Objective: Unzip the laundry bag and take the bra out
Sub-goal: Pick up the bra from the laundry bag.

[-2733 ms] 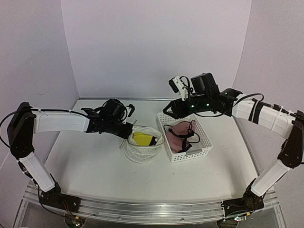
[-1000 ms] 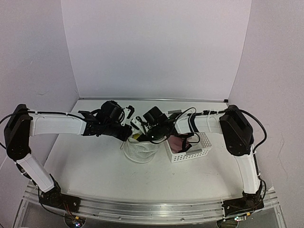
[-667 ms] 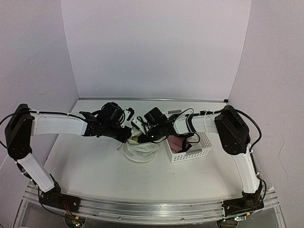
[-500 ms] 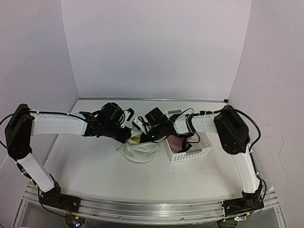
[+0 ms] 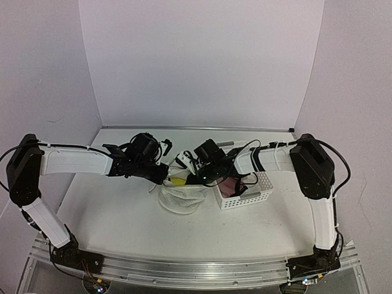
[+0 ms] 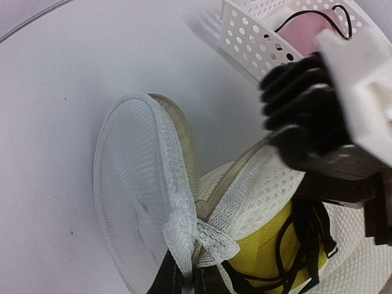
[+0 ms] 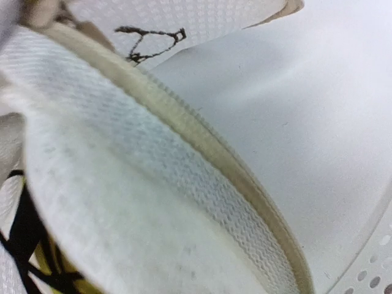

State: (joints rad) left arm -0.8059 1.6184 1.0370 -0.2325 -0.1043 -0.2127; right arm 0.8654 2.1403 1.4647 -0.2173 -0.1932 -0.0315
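The laundry bag (image 5: pixel 181 197) is a white mesh cylinder at the table's middle, with its top open. My left gripper (image 5: pixel 163 176) is shut on the bag's rim at its left side; in the left wrist view the fingers (image 6: pixel 174 278) pinch the mesh edge beside the round lid (image 6: pixel 131 196). The yellow bra (image 5: pixel 178 181) with black straps lies inside the bag (image 6: pixel 275 245). My right gripper (image 5: pixel 187 173) reaches into the opening from the right, over the bra. Mesh (image 7: pixel 153 202) fills the right wrist view and hides its fingers. A bit of yellow bra (image 7: pixel 43 269) shows there.
A white lattice basket (image 5: pixel 262 193) stands just right of the bag and holds a pinkish garment (image 5: pixel 231 184) with black straps. The basket's wall also shows in the left wrist view (image 6: pixel 257 43). The back wall is behind both arms.
My right arm has swung from above the basket down to the bag's opening and stays there. The bag's mouth is now pushed out of shape. My left gripper has kept its hold on the rim.
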